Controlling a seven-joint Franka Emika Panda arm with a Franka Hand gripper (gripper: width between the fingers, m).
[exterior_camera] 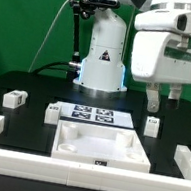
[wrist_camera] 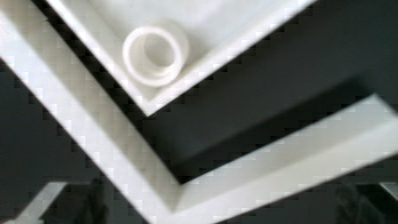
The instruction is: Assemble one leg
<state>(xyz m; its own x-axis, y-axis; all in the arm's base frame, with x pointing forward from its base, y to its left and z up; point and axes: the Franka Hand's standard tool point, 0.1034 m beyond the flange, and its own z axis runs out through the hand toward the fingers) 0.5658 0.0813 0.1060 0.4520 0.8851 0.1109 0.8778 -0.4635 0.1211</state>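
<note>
Approach step, I judged: the released gripper (exterior_camera: 163,97) hovered in front of the small white tagged plastic leg (exterior_camera: 153,123), at two o'clock of the flat white square panel (exterior_camera: 103,146); reaching and clasping looked next.

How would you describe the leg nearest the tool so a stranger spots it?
Find the large white panel. Beyond its corner on the exterior view's right stands the leg, a small white block. It sits behind the tool.
</note>
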